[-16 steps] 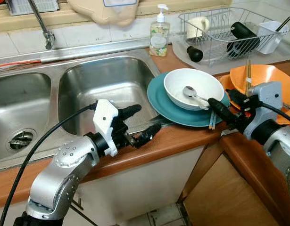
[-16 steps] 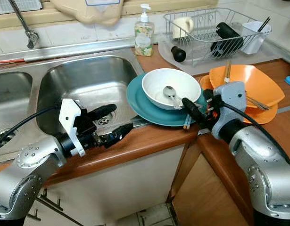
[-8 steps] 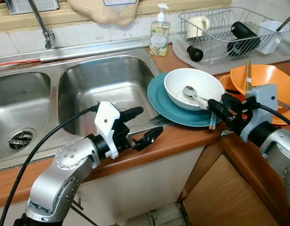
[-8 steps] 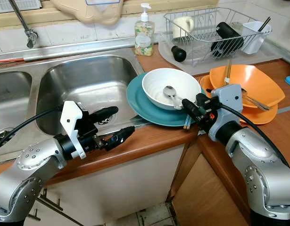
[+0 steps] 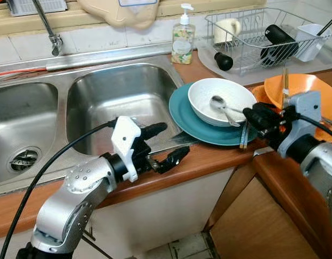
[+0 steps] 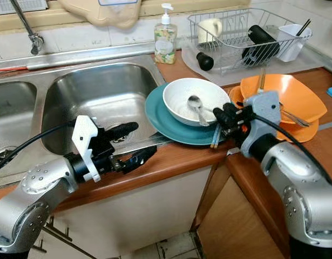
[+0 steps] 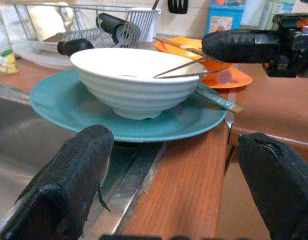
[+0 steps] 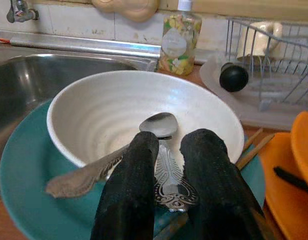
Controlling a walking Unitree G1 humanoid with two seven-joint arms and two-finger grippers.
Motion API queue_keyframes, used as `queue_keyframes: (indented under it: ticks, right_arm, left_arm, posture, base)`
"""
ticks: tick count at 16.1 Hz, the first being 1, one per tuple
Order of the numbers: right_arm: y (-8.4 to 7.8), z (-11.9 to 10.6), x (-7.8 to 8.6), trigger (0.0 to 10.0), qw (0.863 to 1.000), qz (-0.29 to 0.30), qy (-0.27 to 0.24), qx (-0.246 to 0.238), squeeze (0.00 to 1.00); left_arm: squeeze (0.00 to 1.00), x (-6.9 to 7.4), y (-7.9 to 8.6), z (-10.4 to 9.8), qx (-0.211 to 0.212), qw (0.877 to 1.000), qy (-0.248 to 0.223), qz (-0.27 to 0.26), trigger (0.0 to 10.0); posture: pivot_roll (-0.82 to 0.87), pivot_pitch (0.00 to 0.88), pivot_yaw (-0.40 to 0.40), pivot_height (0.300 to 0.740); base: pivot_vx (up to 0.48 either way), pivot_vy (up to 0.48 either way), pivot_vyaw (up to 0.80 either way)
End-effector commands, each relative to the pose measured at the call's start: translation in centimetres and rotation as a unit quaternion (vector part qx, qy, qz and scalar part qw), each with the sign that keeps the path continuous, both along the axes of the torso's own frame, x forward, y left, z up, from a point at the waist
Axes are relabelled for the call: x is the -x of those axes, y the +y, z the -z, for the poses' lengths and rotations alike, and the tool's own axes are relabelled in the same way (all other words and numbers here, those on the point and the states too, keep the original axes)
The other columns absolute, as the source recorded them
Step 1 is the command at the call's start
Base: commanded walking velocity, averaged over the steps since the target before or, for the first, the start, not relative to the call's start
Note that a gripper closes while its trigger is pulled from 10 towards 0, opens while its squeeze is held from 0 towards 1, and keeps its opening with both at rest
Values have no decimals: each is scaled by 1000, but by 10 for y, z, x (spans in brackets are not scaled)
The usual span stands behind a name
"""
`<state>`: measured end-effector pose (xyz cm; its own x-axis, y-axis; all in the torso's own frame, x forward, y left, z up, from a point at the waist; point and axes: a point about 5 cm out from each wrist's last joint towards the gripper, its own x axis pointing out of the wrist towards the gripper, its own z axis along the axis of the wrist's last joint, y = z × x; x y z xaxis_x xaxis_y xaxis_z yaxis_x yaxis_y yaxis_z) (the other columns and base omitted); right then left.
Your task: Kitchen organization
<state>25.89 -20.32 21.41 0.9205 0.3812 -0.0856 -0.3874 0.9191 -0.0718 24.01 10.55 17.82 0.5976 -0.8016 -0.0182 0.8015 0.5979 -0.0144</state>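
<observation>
Over the white bowl (image 5: 221,100), the right hand (image 5: 256,116) is closing around the spoon (image 8: 161,150) handle, which is running lengthwise between its fingers; left hand (image 5: 167,144) is hovering open.

- One white bowl (image 5: 221,100), stacked on one teal plate (image 5: 194,122) at the counter's front edge.
- One spoon (image 5: 222,107) inside the bowl.
- Two orange dishes (image 5: 300,86), stacked near the counter's right edge.
- One soap bottle (image 5: 182,36) by the sink's back right corner.
- One wire dish rack (image 5: 246,46) at the counter's back right corner.
- Two sink basins (image 5: 122,102).
- One tap (image 5: 47,27).
</observation>
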Motion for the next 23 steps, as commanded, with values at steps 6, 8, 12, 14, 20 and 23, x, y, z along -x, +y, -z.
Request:
queue_keyframes:
  ticks: [6,8,12,14,20,23]
  right_arm:
    - [3,-31,-6,0,998,-9,-65,-3,0]
    - [15,-38,-9,0,997,-34,-73,3,0]
    - [18,-26,-13,0,997,-33,-45,50,0]
    - [14,-25,-11,0,997,-23,-40,58,0]
    - [31,-47,-18,0,995,-58,-83,22,0]
    - [41,-49,-19,0,993,-80,-85,13,0]
  left_arm:
    - [0,-11,-1,-13,-38,997,-62,-24,10000]
    - [0,-20,-1,-24,-45,993,-103,-40,10000]
    - [0,-23,-5,-24,-70,990,-121,-31,10000]
    - [0,-22,-6,-24,-74,989,-123,-29,10000]
    - [0,-39,-12,-37,-122,969,-212,-34,10000]
    - [0,-46,-13,-38,-150,958,-241,-37,10000]
  posture:
    - [-87,0,42,740]
    - [-89,0,46,740]
    - [-88,0,50,740]
    - [-90,0,57,740]
    - [-97,0,70,740]
    - [-92,0,72,740]
  base:
    - [0,0,0]
    - [0,0,0]
    - [0,0,0]
    - [0,0,0]
    - [0,0,0]
    - [0,0,0]
